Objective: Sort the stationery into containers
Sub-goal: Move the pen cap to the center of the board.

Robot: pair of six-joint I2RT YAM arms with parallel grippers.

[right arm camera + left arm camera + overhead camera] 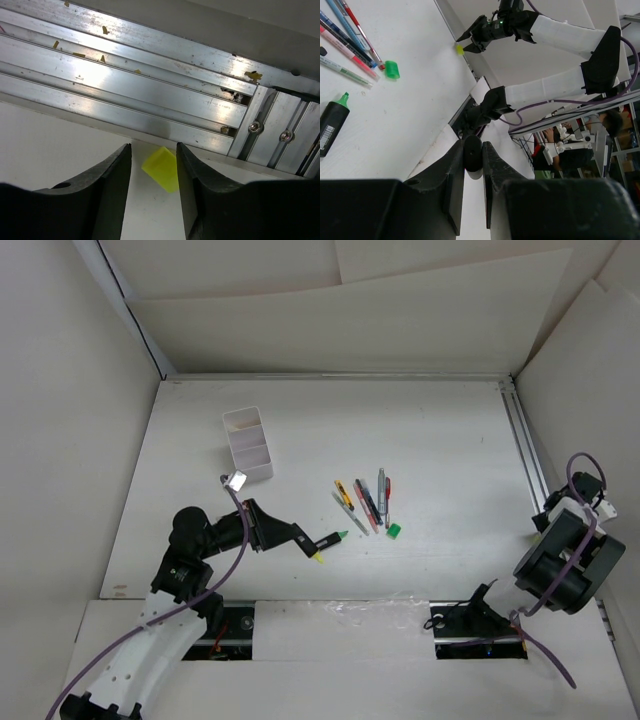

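Our left gripper [473, 159] is clamped on a black highlighter [472, 147], its arm stretched low toward the loose pens [365, 502], with the white box [248, 443] farther back. Our right gripper [153, 147] stands half open astride a yellow cap [162, 169] by the aluminium rail [150, 100], its arm folded at the right edge.

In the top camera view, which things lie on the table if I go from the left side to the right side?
white box → green-tipped highlighter → pens → green cap → metal rail
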